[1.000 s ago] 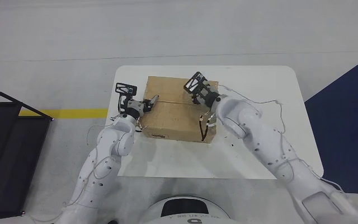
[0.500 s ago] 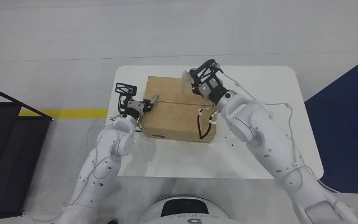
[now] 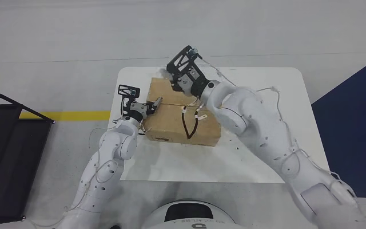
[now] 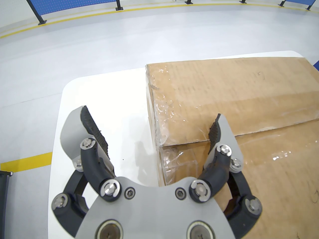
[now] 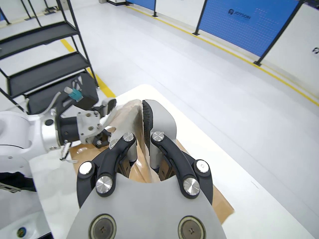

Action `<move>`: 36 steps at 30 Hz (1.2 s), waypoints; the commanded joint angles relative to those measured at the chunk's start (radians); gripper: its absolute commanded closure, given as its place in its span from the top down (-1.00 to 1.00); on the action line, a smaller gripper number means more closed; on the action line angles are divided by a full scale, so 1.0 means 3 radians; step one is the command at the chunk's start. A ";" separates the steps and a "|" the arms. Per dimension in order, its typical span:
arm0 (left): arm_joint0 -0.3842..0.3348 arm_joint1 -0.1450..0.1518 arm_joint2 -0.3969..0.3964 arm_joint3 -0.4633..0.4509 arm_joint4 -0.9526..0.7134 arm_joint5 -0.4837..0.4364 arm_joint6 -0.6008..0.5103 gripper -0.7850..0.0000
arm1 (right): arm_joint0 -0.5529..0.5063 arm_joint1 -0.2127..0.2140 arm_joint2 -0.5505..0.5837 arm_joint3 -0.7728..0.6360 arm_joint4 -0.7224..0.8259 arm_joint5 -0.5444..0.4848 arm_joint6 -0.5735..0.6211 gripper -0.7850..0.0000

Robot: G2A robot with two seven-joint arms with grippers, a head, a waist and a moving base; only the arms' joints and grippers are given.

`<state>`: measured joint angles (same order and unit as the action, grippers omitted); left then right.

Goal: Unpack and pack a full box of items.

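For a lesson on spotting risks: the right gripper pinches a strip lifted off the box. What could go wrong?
The strip pinched in the right gripper looks thin and crumpled; it may tear or slip. The left gripper is open at the end of the box, not gripping, so a pull might drag the box.

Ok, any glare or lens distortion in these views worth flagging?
Left wrist view: clear tape on the box glints, and the yellow floor line bows from the wide lens. Right wrist view: blue panels lean likewise; the right end effector, shut on a pale strip, has glinting screws. Top view: even light.
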<state>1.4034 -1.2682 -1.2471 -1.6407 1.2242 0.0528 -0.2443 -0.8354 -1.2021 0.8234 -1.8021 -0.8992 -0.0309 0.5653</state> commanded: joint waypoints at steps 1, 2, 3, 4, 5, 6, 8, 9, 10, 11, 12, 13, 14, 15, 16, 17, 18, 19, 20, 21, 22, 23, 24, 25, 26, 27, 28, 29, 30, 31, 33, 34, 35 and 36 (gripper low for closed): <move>0.0000 0.0000 0.0000 0.0000 0.0000 0.0000 0.0000 1.00 | 0.0083 -0.0039 -0.0035 0.0072 0.0136 0.0014 -0.0037 -0.90; 0.0000 0.0000 0.0000 0.0000 0.0000 0.0000 0.0000 1.00 | 0.0110 -0.0057 -0.0056 0.0091 0.0179 0.0020 -0.0054 -0.71; 0.0000 0.0000 0.0000 0.0000 0.0000 0.0000 0.0000 1.00 | 0.0133 -0.0073 -0.0074 0.0110 0.0218 0.0024 -0.0070 -0.63; 0.0000 0.0000 0.0000 0.0000 0.0000 0.0000 0.0000 1.00 | 0.0154 -0.0089 -0.0090 0.0128 0.0250 0.0025 -0.0081 -0.55; 0.0000 0.0000 0.0000 0.0000 0.0000 0.0000 0.0000 1.00 | 0.0171 -0.0103 -0.0107 0.0144 0.0285 0.0018 -0.0083 -0.47; 0.0000 0.0000 0.0000 0.0000 0.0000 0.0000 0.0000 1.00 | 0.0191 -0.0115 -0.0119 0.0164 0.0310 0.0007 -0.0079 -0.41; 0.0000 0.0000 0.0000 0.0000 0.0000 0.0000 0.0000 1.00 | 0.0221 -0.0138 -0.0135 0.0199 0.0350 -0.0003 -0.0076 -0.25; 0.0000 0.0000 0.0000 0.0000 0.0000 0.0000 0.0000 1.00 | 0.0229 -0.0148 -0.0140 0.0215 0.0383 -0.0013 -0.0073 -0.23; 0.0000 0.0000 0.0000 0.0000 0.0000 0.0000 0.0000 1.00 | 0.0231 -0.0158 -0.0140 0.0225 0.0441 -0.0035 -0.0081 -0.18; 0.0000 0.0000 0.0000 0.0000 0.0000 0.0000 0.0000 1.00 | 0.0233 -0.0166 -0.0133 0.0239 0.0497 -0.0060 -0.0087 -0.16; 0.0000 0.0000 0.0000 0.0000 0.0000 0.0000 0.0000 1.00 | 0.0229 -0.0174 -0.0121 0.0249 0.0587 -0.0097 -0.0097 -0.14; 0.0000 0.0000 0.0000 0.0000 0.0000 0.0000 0.0000 1.00 | 0.0226 -0.0180 -0.0103 0.0264 0.0673 -0.0138 -0.0102 -0.13; 0.0000 0.0000 0.0000 0.0000 0.0000 0.0000 0.0000 1.00 | 0.0225 -0.0184 -0.0079 0.0282 0.0760 -0.0189 -0.0104 -0.11; 0.0000 0.0000 0.0000 0.0000 0.0000 0.0000 0.0000 1.00 | 0.0227 -0.0185 -0.0053 0.0302 0.0809 -0.0230 -0.0097 -0.10; 0.0000 0.0000 0.0000 0.0000 0.0000 0.0000 0.0000 1.00 | 0.0225 -0.0185 -0.0023 0.0317 0.0842 -0.0255 -0.0099 -0.08; 0.0000 0.0000 0.0000 0.0000 0.0000 0.0000 0.0000 1.00 | 0.0215 -0.0182 0.0014 0.0323 0.0862 -0.0272 -0.0105 -0.08; 0.0000 0.0000 0.0000 0.0000 0.0000 0.0000 0.0000 1.00 | 0.0192 -0.0178 0.0052 0.0318 0.0890 -0.0297 -0.0109 -0.08; 0.0000 0.0000 0.0000 0.0000 0.0000 0.0000 0.0000 1.00 | 0.0151 -0.0169 0.0107 0.0309 0.0957 -0.0341 -0.0113 -0.08; 0.0000 0.0000 0.0000 0.0000 0.0000 0.0000 0.0000 1.00 | 0.0103 -0.0156 0.0173 0.0301 0.1029 -0.0396 -0.0104 -0.08; 0.0000 0.0000 0.0000 0.0000 0.0000 0.0000 0.0000 1.00 | 0.0050 -0.0140 0.0248 0.0289 0.1091 -0.0454 -0.0089 -0.08; 0.0000 0.0000 0.0000 0.0000 0.0000 0.0000 0.0000 1.00 | -0.0028 -0.0124 0.0328 0.0273 0.1225 -0.0543 -0.0074 -0.09; 0.0000 0.0000 0.0000 0.0000 0.0000 0.0000 0.0000 1.00 | -0.0099 -0.0103 0.0422 0.0263 0.1345 -0.0642 -0.0047 -0.09; 0.0000 0.0000 0.0000 0.0000 0.0000 0.0000 0.0000 1.00 | -0.0174 -0.0077 0.0538 0.0256 0.1411 -0.0732 -0.0019 -0.09; 0.0000 0.0000 0.0000 0.0000 0.0000 0.0000 0.0000 1.00 | -0.0263 -0.0049 0.0662 0.0248 0.1446 -0.0800 -0.0003 -0.10; 0.0000 0.0000 0.0000 0.0000 0.0000 0.0000 0.0000 1.00 | -0.0370 -0.0020 0.0792 0.0225 0.1484 -0.0864 -0.0005 -0.11; 0.0000 0.0000 0.0000 0.0000 0.0000 0.0000 0.0000 1.00 | -0.0497 0.0009 0.0946 0.0213 0.1551 -0.0913 -0.0039 -0.12; 0.0000 0.0000 0.0000 0.0000 0.0000 0.0000 0.0000 1.00 | -0.0627 0.0039 0.1096 0.0184 0.1608 -0.0980 -0.0050 -0.13; 0.0000 0.0000 0.0000 0.0000 0.0000 0.0000 0.0000 1.00 | -0.0762 0.0068 0.1249 0.0162 0.1660 -0.1043 -0.0060 -0.13; 0.0000 0.0000 0.0000 0.0000 0.0000 0.0000 0.0000 1.00 | -0.0906 0.0095 0.1401 0.0154 0.1714 -0.1086 -0.0074 -0.13; 0.0000 0.0000 0.0000 0.0000 0.0000 0.0000 0.0000 1.00 | -0.1044 0.0120 0.1545 0.0129 0.1760 -0.1141 -0.0074 -0.12; 0.0000 0.0000 0.0000 0.0000 0.0000 0.0000 0.0000 1.00 | -0.1294 0.0165 0.1809 0.0124 0.1894 -0.1240 -0.0036 -0.09; 0.0000 0.0000 0.0000 0.0000 0.0000 0.0000 0.0000 1.00 | -0.1399 0.0184 0.1927 0.0133 0.1965 -0.1279 0.0005 -0.07; 0.0000 0.0000 0.0000 0.0000 0.0000 0.0000 0.0000 1.00 | -0.1494 0.0201 0.2029 0.0149 0.2038 -0.1305 0.0044 0.21; 0.0000 0.0000 0.0000 0.0000 0.0000 0.0000 0.0000 1.00 | -0.1575 0.0215 0.2117 0.0169 0.2134 -0.1324 0.0096 1.00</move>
<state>1.4034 -1.2682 -1.2471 -1.6407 1.2242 0.0528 -0.2443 -1.2792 -1.1419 1.4244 -1.7579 -0.2892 -0.4227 0.5781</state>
